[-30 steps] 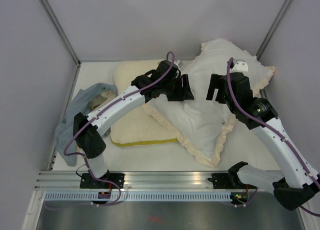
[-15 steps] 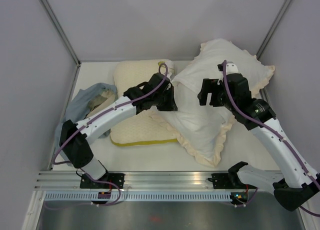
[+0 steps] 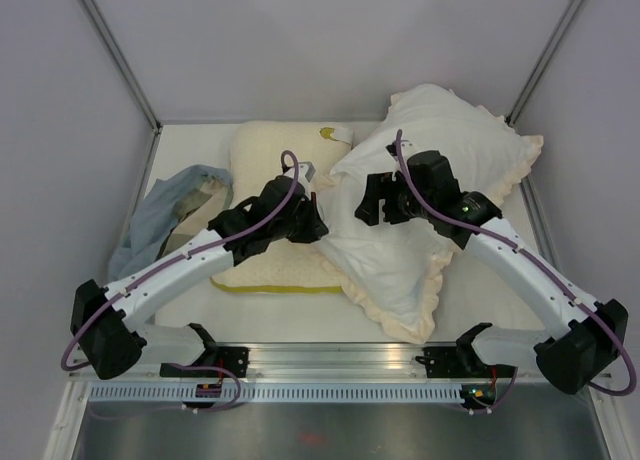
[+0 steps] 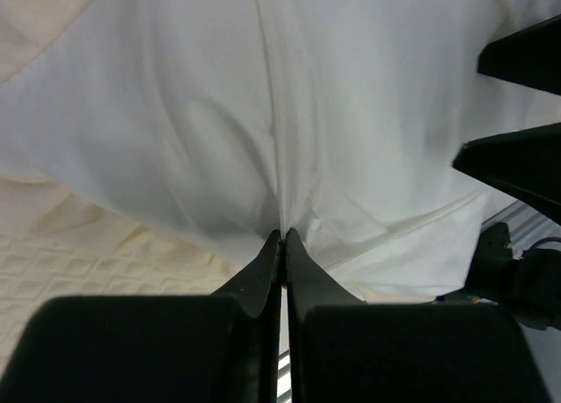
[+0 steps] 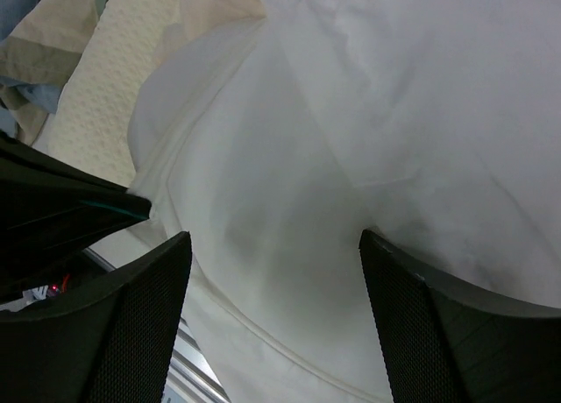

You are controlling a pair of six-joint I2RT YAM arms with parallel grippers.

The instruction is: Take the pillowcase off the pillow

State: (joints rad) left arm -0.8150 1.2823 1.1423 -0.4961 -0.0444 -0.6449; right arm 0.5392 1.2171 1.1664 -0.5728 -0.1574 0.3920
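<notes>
The plump white pillow point(image 3: 430, 150) lies at the right of the table inside the pillowcase point(image 3: 400, 315), whose white face and cream ruffled frill show; no dark grey face is visible. My left gripper point(image 3: 318, 230) is at the pillow's left corner, shut on a pinched fold of the white pillow fabric point(image 4: 351, 96), with its tips point(image 4: 282, 234) closed tight. The cream frill point(image 4: 79, 219) lies below it. My right gripper point(image 3: 378, 202) is wide open over the middle of the pillow point(image 5: 394, 96), its tips point(image 5: 274, 236) spread above the white fabric.
A flatter cream-yellow textured pillow point(image 3: 265, 260) lies under my left arm. A pale blue-grey and beige cloth point(image 3: 165, 215) is bunched at the left wall. Grey walls close three sides. A metal rail point(image 3: 330, 360) runs along the near edge.
My left arm has drawn back toward the near left with its gripper at the pillow's corner. My right gripper has moved left and down over the pillow. The pillow has shifted slightly left.
</notes>
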